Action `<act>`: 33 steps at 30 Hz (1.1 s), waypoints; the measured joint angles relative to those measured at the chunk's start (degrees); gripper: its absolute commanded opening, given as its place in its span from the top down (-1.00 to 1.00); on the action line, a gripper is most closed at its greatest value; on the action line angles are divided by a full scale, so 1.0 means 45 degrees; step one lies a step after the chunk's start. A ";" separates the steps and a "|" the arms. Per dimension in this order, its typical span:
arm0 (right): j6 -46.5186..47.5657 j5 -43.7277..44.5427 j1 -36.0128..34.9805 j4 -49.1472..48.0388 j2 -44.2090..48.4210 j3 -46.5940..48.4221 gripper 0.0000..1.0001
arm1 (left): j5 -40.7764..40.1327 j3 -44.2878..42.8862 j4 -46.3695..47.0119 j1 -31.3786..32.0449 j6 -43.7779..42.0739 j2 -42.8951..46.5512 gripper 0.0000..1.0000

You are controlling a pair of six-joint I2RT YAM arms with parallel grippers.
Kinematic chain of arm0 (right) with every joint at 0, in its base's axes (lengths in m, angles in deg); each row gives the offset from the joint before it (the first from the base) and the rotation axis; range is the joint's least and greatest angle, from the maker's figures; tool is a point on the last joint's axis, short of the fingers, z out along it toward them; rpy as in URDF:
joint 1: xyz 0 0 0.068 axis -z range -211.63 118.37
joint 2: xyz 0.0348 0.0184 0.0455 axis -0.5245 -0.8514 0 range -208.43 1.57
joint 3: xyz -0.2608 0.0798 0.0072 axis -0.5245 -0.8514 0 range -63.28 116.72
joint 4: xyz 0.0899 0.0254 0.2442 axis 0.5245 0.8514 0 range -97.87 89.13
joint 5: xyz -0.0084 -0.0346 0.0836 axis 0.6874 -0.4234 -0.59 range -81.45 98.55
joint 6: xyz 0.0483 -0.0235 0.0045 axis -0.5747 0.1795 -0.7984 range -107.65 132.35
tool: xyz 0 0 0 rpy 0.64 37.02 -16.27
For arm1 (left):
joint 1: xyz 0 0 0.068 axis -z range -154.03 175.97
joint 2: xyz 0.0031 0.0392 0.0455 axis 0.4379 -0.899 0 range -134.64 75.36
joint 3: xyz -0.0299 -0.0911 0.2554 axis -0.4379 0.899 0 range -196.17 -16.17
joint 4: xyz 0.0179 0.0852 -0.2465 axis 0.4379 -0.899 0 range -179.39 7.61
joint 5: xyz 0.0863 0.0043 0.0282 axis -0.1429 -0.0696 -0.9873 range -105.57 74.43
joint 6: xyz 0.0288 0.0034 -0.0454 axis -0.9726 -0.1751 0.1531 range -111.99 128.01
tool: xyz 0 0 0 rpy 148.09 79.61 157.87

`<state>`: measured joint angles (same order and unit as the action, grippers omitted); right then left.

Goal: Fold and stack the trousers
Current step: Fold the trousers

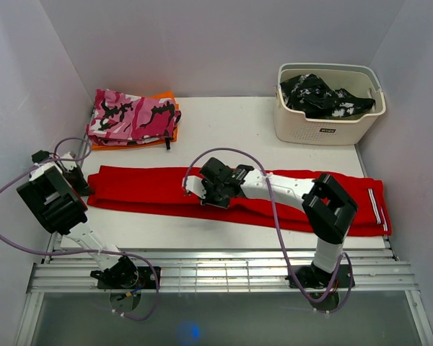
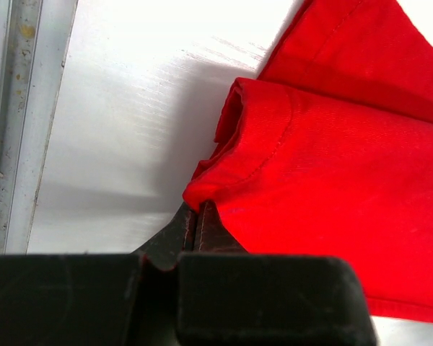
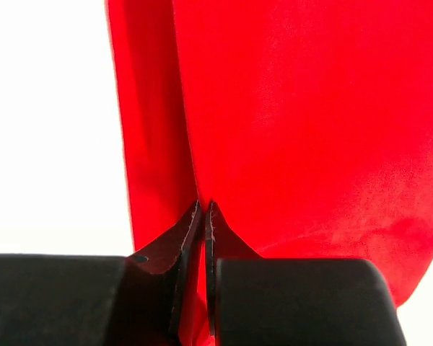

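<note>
The trousers [image 1: 148, 189] are plain bright red and lie flat in a long band across the table [image 1: 224, 130], left to right, the right end a little nearer the front edge. They look folded lengthwise, one leg over the other. Thin white stripes [image 1: 377, 205] cross the cloth near the right end. In the left wrist view the stitched left end [image 2: 332, 180] curls up slightly at its corner. In the right wrist view the cloth [image 3: 289, 130] is smooth, with a lengthwise line that is perhaps a layer's edge.

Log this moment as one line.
trousers: stretched across table | left gripper: shut on trousers, left end | right gripper: shut on trousers, mid-length
</note>
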<state>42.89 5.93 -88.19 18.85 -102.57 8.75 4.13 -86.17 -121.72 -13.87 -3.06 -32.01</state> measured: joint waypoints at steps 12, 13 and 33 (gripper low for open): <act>-0.0772 -0.2040 -0.0466 0.3259 -0.0612 0.2089 0.84 | -0.0019 0.0447 0.0481 0.0000 0.0005 0.0287 1.00; -0.0821 -0.2161 -0.0563 0.3225 -0.0801 0.1938 0.84 | -0.0019 0.0452 0.0486 0.0000 -0.0005 0.0291 1.00; -0.1384 -0.1423 0.1413 0.3070 0.1044 -0.0335 -0.12 | -0.0204 0.0486 0.0559 -0.0039 -0.0005 0.0369 1.00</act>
<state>36.67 -0.47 -81.83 32.66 -97.87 7.24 3.22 -83.98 -119.21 -14.04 -3.08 -30.35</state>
